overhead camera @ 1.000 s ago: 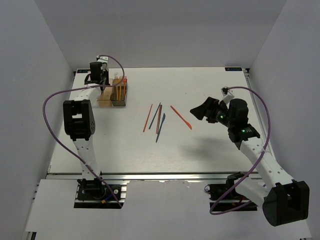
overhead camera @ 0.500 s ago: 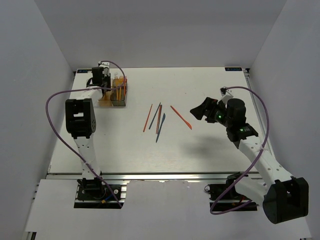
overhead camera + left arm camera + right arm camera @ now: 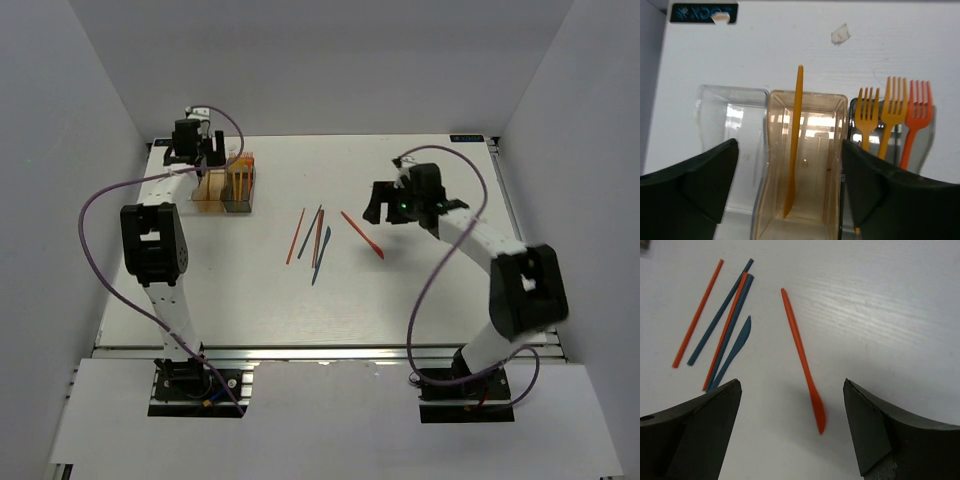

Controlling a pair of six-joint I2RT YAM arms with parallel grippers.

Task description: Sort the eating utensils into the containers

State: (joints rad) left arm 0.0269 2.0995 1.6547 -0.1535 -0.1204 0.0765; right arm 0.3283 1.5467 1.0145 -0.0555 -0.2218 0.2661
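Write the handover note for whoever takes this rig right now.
Left tool open above the tan box; right tool open over the red knife on the table.
Done: three forks in the grey box, one orange knife in the tan box; clear box looks empty.
Left: the red knife, a blue knife and the orange and blue sticks, all loose on the table.

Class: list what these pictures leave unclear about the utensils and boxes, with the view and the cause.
Left wrist view: handles of the forks, behind the wall of the dark box and a finger of the left gripper.
Same view: floor of the clear box, under the other finger.
Right wrist view: near tip of the dark blue knife, behind a finger of the right gripper.
Top view: utensil types in the containers, too small.
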